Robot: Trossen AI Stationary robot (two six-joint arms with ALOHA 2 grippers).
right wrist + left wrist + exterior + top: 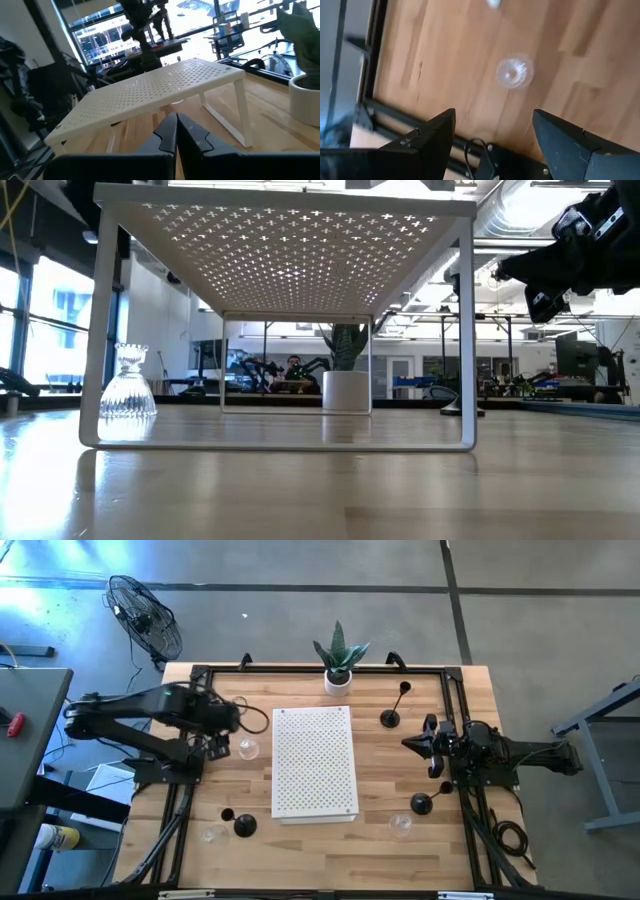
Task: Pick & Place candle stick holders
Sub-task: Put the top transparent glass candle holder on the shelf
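Observation:
A clear glass candle stick holder (pixel 247 749) stands on its base on the wood left of the white shelf; it also shows in the low view (pixel 127 383) and from above in the left wrist view (pixel 514 73). My left gripper (pixel 222 743) hangs open above and just beside it, pointing steeply down (pixel 492 132), with nothing between its fingers. Two more glass holders (pixel 212 833) (pixel 400 824) and black holders (pixel 390 718) (pixel 422 803) (pixel 245 825) stand on the table. My right gripper (pixel 412 743) waits shut at the table's right, pointing level at the shelf (pixel 176 125).
A white perforated shelf (pixel 315 762) on thin legs stands in the table's middle. A white pot with a green plant (pixel 338 680) sits at the far edge. A black frame rail (pixel 190 690) runs around the table. Bare wood lies at the near edge.

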